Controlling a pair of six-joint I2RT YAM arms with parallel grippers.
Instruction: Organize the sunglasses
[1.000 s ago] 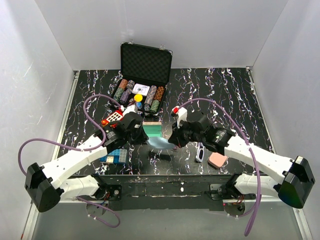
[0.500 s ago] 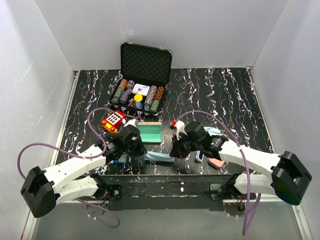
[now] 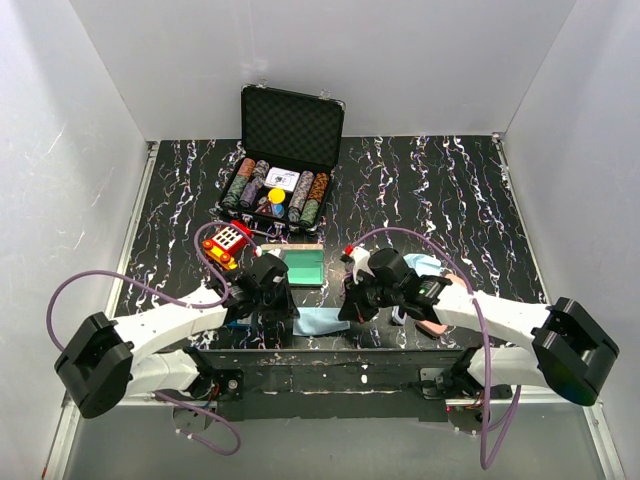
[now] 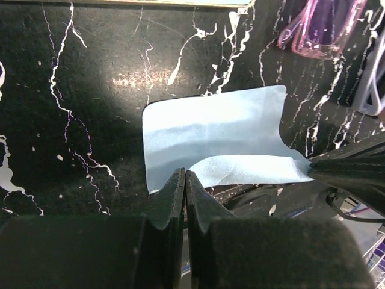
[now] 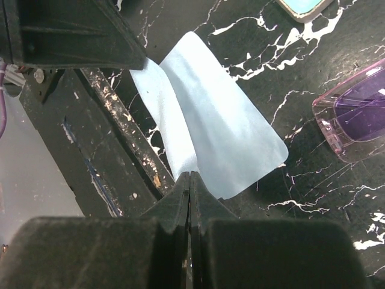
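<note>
The left pincer and right pincer pinch the blue cloth. At 3 o'clock of the nearer right pincer lie purple sunglasses.

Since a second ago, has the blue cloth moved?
Yes. In the top view, the cloth has slid toward the robot, ending farther from the chip case, which stayed put.
</note>
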